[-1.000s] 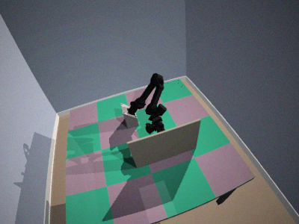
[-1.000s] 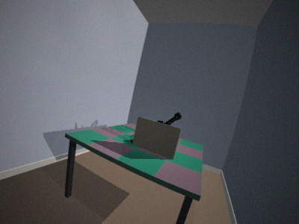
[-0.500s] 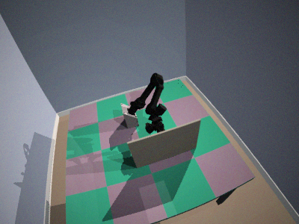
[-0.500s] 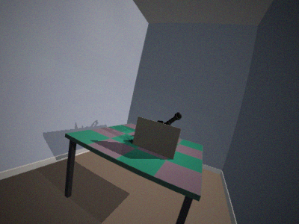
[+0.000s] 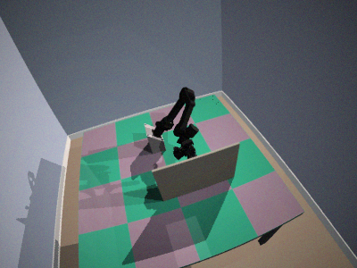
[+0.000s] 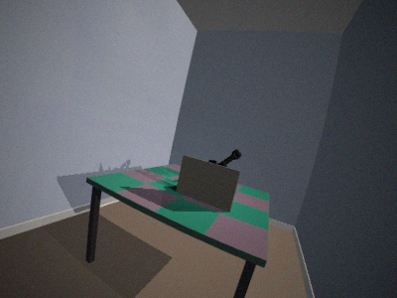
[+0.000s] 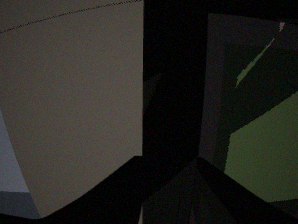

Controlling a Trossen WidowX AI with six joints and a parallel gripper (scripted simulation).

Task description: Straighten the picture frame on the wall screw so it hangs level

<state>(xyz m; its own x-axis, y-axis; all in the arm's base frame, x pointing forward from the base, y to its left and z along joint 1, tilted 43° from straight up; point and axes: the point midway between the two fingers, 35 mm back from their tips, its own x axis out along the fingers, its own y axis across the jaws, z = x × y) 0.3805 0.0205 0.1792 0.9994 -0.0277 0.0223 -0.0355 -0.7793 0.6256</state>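
Observation:
The picture frame (image 7: 212, 90) fills the centre and right of the wrist view, with a dark edge and a green picture inside. My gripper (image 5: 155, 133) (image 7: 168, 165) is shut on the frame's dark side edge, which runs upright in the wrist view. A beige surface (image 7: 75, 100) lies left of that edge. In the top view the gripper is at a small pale and grey panel (image 5: 156, 146); the frame cannot be made out there. The exterior view shows only part of the arm. The screw and the notched strip are hidden, and whether the frame hangs level cannot be told.
A large beige board (image 5: 201, 174) (image 6: 208, 184) stands upright on the checkered table (image 5: 250, 237) (image 6: 243, 240), on the near side of the arm's base. It hides the lower arm and gripper in the exterior view. Long shadows cross the table.

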